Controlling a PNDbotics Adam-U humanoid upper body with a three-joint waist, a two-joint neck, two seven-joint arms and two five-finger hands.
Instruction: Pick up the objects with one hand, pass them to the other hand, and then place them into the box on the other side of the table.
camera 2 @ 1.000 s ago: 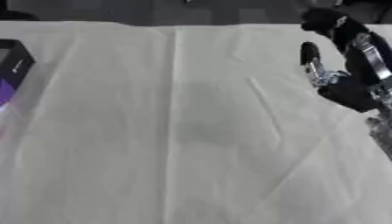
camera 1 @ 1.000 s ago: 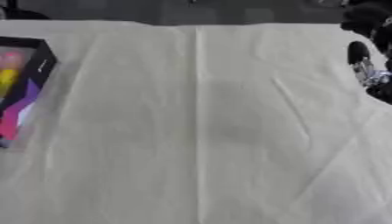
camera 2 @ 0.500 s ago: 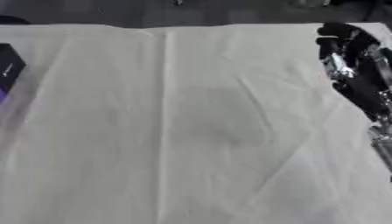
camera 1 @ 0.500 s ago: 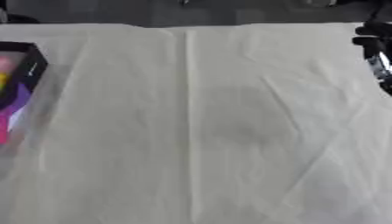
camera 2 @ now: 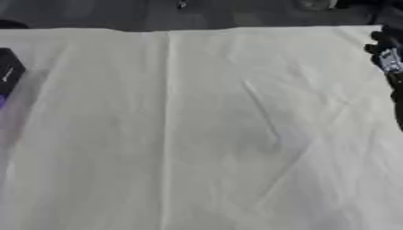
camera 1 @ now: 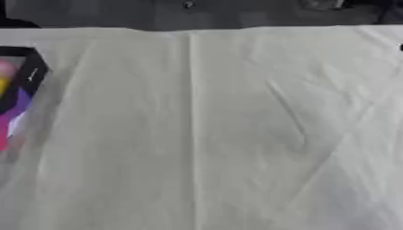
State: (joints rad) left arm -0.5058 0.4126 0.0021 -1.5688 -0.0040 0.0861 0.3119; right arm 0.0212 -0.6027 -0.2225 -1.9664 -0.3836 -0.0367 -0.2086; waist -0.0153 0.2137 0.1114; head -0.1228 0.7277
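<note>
White cloth (camera 1: 204,134) covers the whole table, creased with a long fold line running from the far edge toward the near edge left of centre and some slanting wrinkles on the right half. At the far left edge sits the box (camera 1: 24,76), black-walled and cut off by the frame, with purple on its outer wall and blurred patches of yellow and pink inside it; what those coloured things are cannot be made out. The middle of the cloth carries nothing but its folds. At the far right edge, in the right eye view, a black and silver part of the right robot hand (camera 2: 388,58) shows beside the cloth's edge; whether its fingers are spread or curled cannot be told.
</note>
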